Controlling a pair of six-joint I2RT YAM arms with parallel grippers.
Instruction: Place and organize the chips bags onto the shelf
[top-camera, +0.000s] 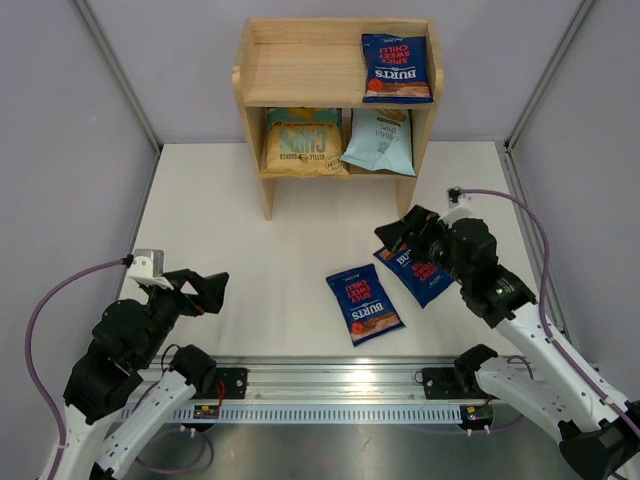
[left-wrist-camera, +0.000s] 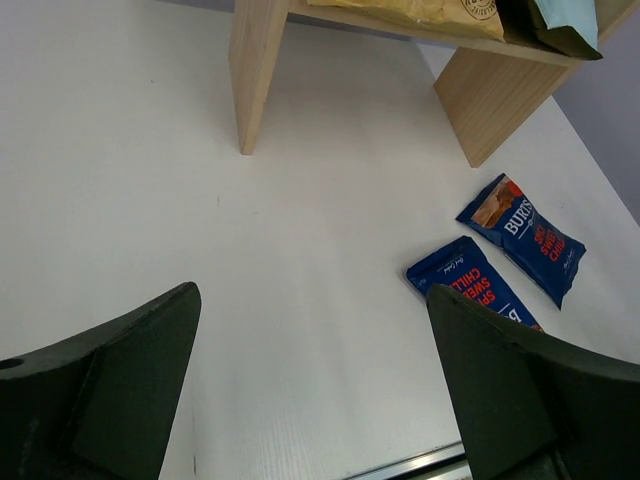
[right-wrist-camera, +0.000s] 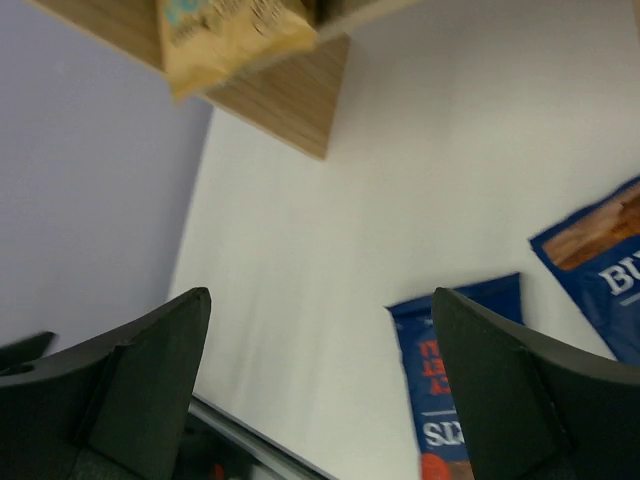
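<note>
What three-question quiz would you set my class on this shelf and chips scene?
1. How many dark blue bags lie flat on the table, off the shelf?
2. True or false: the top tier of the shelf holds nothing.
3. What sits on the lower tier?
A. Two dark blue bags
B. A tan bag beside a pale blue bag
C. Nothing

Key
1. Two.
2. False: one dark blue bag lies at its right end.
3. B.
</note>
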